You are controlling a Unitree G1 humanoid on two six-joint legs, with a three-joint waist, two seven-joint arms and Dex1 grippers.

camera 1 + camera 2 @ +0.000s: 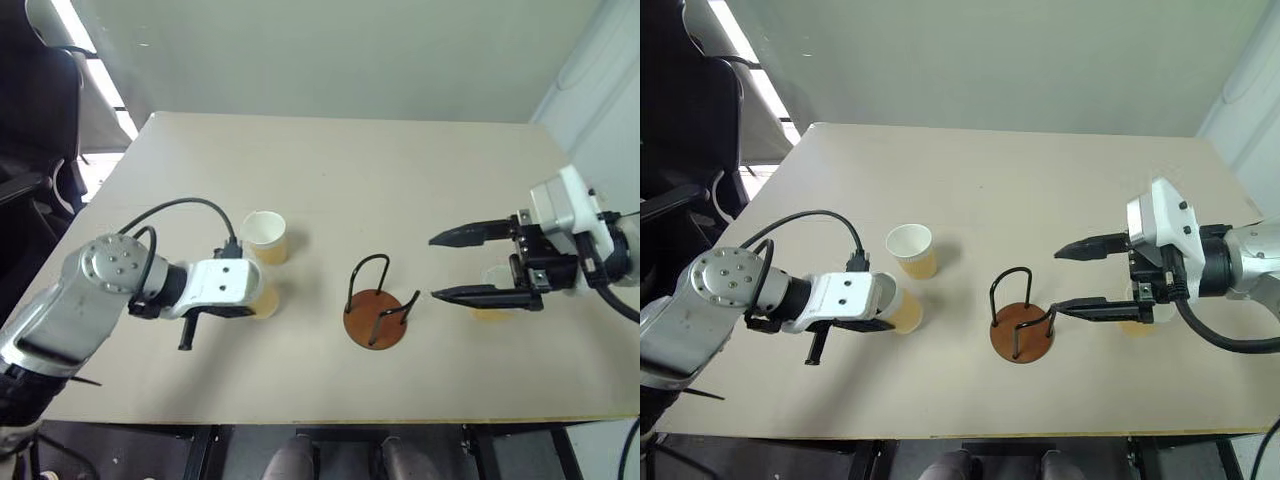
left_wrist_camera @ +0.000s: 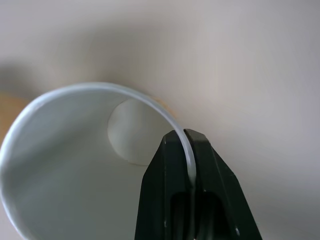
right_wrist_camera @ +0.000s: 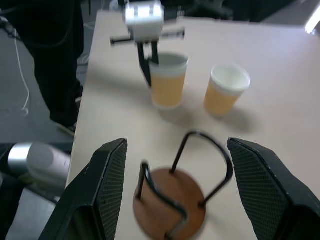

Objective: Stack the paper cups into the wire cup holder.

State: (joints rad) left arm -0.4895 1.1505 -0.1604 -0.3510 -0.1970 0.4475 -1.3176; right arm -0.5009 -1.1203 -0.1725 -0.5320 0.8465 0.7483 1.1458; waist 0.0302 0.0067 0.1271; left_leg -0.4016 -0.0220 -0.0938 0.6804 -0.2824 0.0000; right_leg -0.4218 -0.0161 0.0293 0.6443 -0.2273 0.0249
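The wire cup holder (image 1: 380,315), a reddish-brown disc with black wire loops, stands empty near the table's front middle. To its left, my left gripper (image 2: 186,137) is shut on the white rim of a yellow-tan paper cup (image 1: 906,310) that stands upright on the table. A second paper cup (image 1: 265,237) stands free just behind it. To the right of the holder my right gripper (image 1: 434,267) hovers open, pointing at the holder with nothing between its fingers. A third paper cup (image 1: 492,302) is partly hidden beneath that gripper.
The beige table (image 1: 350,170) has bare room behind and in front of the holder. A black chair (image 1: 30,150) stands off the table's left edge. The front edge runs close below the holder.
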